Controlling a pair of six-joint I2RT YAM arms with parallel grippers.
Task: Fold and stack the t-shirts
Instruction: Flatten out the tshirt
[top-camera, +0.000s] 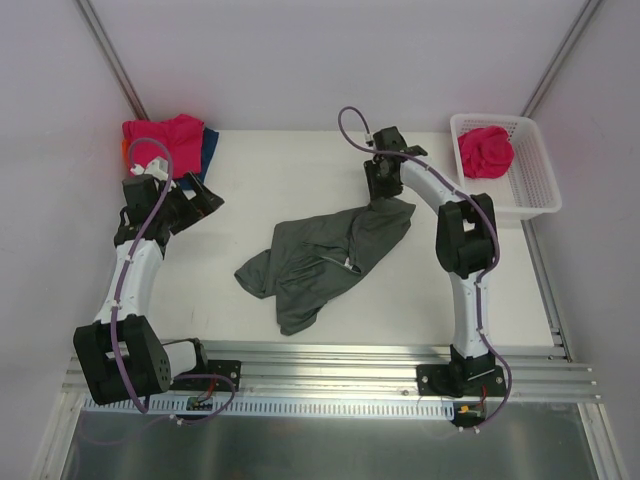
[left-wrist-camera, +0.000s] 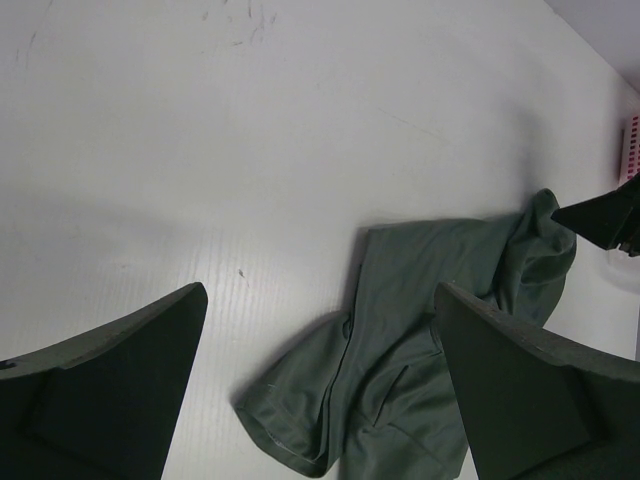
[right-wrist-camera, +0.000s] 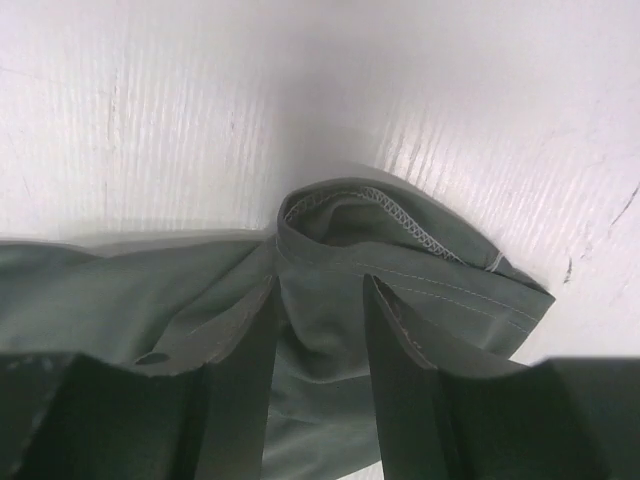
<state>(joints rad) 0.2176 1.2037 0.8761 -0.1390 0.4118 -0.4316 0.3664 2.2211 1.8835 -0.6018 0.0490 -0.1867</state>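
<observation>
My right gripper (right-wrist-camera: 320, 290) is half closed over a bunched fold at the far-right corner of the dark grey t-shirt (top-camera: 320, 255), not yet gripping it. My left gripper (left-wrist-camera: 320, 290) hangs spread wide, holding nothing, above bare table (top-camera: 290, 170) to the shirt's left. The shirt lies crumpled mid-table, its lower end almost at the near edge — open surface on the other sides. Only the top view shows the far corners: a pink t-shirt (top-camera: 160, 132) on a blue t-shirt (top-camera: 208, 148) at the left, and a second pink t-shirt (top-camera: 487, 152) inside the white basket (top-camera: 535, 180) at the right. My right wrist view alone shows the stitched hem curling past my fingertips — the rest of the shirt is cut off there.
</observation>
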